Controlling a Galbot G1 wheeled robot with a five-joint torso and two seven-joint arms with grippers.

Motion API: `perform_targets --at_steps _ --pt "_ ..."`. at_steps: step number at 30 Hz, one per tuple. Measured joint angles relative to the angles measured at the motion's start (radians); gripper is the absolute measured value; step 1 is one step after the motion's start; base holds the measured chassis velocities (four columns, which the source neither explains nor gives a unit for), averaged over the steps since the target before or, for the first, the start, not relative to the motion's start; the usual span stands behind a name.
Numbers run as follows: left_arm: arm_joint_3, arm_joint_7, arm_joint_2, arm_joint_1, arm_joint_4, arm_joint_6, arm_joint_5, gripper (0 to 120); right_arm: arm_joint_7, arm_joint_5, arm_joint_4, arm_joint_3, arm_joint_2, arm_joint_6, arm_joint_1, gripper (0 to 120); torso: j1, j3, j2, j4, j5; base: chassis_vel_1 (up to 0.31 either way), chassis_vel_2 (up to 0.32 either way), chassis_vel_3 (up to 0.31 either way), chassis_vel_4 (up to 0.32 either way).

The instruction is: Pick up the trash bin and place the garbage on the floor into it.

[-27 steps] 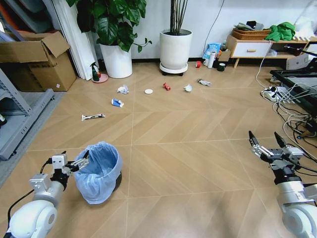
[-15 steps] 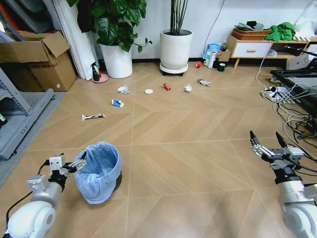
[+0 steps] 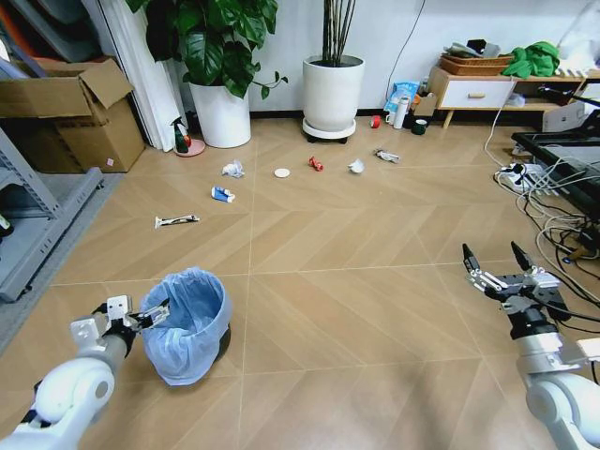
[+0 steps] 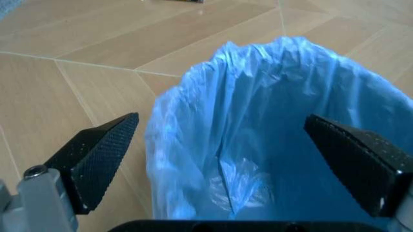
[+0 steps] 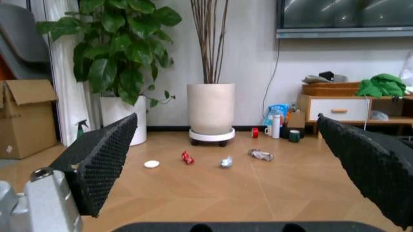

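Warm wooden herringbone floor [image 3: 356,244] runs back to a white wall, where two large white plant pots [image 3: 333,92] stand; a cardboard box [image 3: 70,112] sits at the left and a low sideboard [image 3: 478,89] at the right, with cables [image 3: 553,202] trailing along the right edge. Scattered across the far floor is the garbage: a black-white tube [image 3: 176,221], a blue-white packet [image 3: 221,194], crumpled white paper [image 3: 232,170], a white disc [image 3: 281,172], a red wrapper [image 3: 315,164] and a silvery wrapper [image 3: 385,156]. The trash bin [image 3: 187,323], lined with a crinkly light-blue bag, stands on the near floor at the left. The left tool [image 3: 141,317] is at the bin's near-left rim, its fingers [image 4: 96,154] spread wide, with the bag's rim between them. The right tool [image 3: 500,274] hovers over bare floor at the right, well apart from the bin, fingers also spread wide
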Motion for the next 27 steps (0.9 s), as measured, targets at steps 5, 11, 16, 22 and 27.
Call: perform_targets --at_steps 5,11,16,22,27 --pt "0.073 -0.018 0.025 -0.118 0.103 0.020 -0.026 98 0.000 0.000 0.007 0.011 0.007 -0.003 -0.011 100 0.000 0.000 0.000 0.0001 -0.0001 0.000 0.000 0.000 0.000" --pt "0.125 -0.035 0.033 -0.179 0.178 0.070 -0.033 88 0.001 0.001 0.026 0.027 0.019 -0.009 -0.031 100 0.000 0.000 0.000 0.0000 0.0000 0.000 0.000 0.000 0.000" --pt "0.138 -0.040 0.044 -0.182 0.192 0.112 -0.059 68 0.001 0.004 0.043 0.043 0.017 -0.012 -0.044 100 0.000 0.000 0.000 0.0002 -0.0001 0.000 0.000 0.000 0.000" --pt "0.135 -0.040 0.049 -0.178 0.192 0.121 -0.071 47 0.002 0.008 0.053 0.045 0.015 -0.015 -0.049 100 0.000 0.000 0.000 0.0002 0.0000 0.000 0.000 0.000 0.000" --pt "0.126 -0.040 0.056 -0.164 0.187 0.122 -0.077 30 0.003 0.008 0.058 0.044 0.017 -0.017 -0.053 100 0.000 0.000 0.000 0.0001 0.0000 0.000 0.000 0.000 0.000"
